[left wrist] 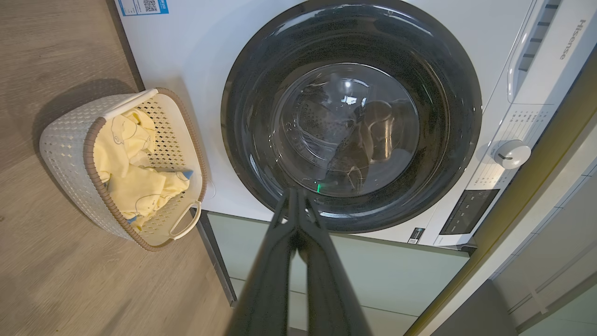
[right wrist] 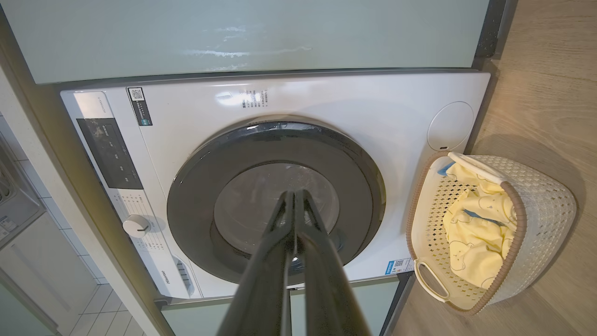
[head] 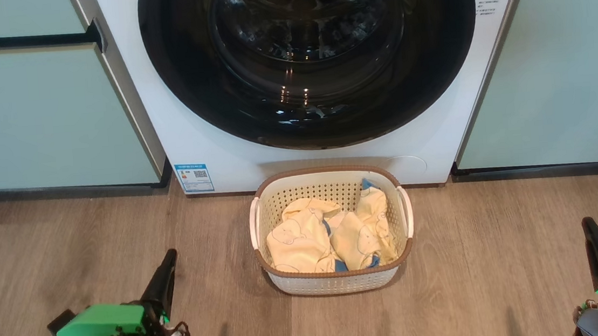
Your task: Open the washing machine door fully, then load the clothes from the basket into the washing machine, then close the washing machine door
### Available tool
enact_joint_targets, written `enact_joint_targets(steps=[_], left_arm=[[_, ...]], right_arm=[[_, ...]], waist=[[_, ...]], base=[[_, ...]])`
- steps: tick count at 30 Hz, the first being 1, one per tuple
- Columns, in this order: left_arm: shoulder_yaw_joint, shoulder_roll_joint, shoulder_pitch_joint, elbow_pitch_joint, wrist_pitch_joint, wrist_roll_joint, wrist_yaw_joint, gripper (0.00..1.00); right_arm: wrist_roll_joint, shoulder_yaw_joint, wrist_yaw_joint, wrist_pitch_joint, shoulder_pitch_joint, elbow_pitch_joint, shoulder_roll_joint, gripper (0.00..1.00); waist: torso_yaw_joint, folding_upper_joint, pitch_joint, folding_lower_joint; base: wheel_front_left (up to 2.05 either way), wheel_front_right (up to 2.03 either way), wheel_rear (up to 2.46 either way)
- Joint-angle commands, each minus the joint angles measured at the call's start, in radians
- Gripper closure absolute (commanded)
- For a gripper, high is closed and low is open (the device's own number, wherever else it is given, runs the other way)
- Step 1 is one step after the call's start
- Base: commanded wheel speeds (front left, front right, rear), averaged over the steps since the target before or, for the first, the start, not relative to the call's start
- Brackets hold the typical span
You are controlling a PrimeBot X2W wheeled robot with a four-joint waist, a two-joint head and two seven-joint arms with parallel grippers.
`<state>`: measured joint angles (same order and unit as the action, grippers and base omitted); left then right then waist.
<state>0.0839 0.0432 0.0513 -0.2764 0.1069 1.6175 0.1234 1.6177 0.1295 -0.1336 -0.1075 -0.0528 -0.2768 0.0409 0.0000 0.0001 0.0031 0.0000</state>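
The white washing machine (head: 210,143) stands ahead with its round black-rimmed door (head: 311,58) closed against the front; the door (left wrist: 352,116) (right wrist: 275,200) also faces both wrist cameras. On the floor right before it sits the cream basket (head: 336,284) (left wrist: 70,149) (right wrist: 541,205), holding pale yellow clothes (head: 326,236) (left wrist: 135,182) (right wrist: 475,233) with blue trim. My left gripper (head: 170,254) (left wrist: 295,190) is low at the left, shut and empty. At the lower right my right gripper (head: 586,221) (right wrist: 295,192) is shut and empty too. Both hang well short of basket and door.
Pale green cabinets flank the machine at left (head: 29,116) and right (head: 566,69). Wood-look floor (head: 475,261) spreads around the basket. A blue energy sticker (head: 194,177) marks the machine's lower left, a round service flap (right wrist: 450,126) its lower right. The control panel and knob (left wrist: 512,154) lie above the door.
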Motion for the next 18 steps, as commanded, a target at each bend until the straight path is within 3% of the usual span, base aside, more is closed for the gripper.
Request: enact_joint_targets(steps=[1, 18], left_arm=[[0.03, 0.007, 0.057, 0.032, 0.006, -0.009, 0.007, 1.0], [0.03, 0.007, 0.057, 0.032, 0.006, -0.009, 0.007, 1.0]], right_arm=[[-0.009, -0.016, 0.003, -0.006, -0.055, 0.032, 0.009, 1.0], [-0.009, -0.016, 0.003, -0.006, -0.055, 0.032, 0.009, 1.0]], waist=[[0.0, -0.0001, 0.0, 0.0], [0.0, -0.0001, 0.0, 0.0]], base=[[0.0, 0.0, 0.0], [0.0, 0.0, 0.0]])
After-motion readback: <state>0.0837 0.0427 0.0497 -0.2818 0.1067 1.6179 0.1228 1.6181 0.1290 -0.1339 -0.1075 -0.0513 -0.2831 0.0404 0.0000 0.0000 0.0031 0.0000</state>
